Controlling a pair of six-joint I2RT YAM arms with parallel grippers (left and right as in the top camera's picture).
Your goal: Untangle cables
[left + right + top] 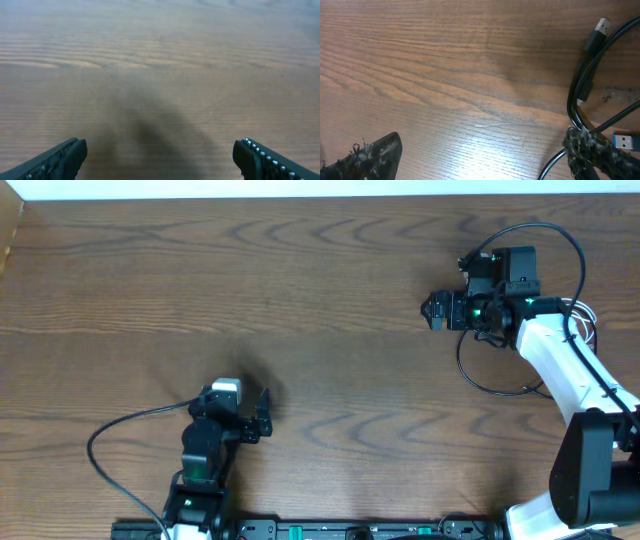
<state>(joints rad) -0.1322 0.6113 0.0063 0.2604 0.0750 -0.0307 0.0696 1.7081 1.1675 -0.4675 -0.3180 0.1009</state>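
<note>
Table (300,300) is seen as grained brown wood, faintly glossy; cable (570,106) sheathed in smooth black plastic, plug (603,24) metal-tipped.

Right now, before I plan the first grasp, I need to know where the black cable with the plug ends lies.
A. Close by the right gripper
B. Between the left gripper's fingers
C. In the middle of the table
A: the right wrist view shows the black cable and its plug ends lying right beside one finger of the open right gripper, while the left gripper has no cable before it.
</note>
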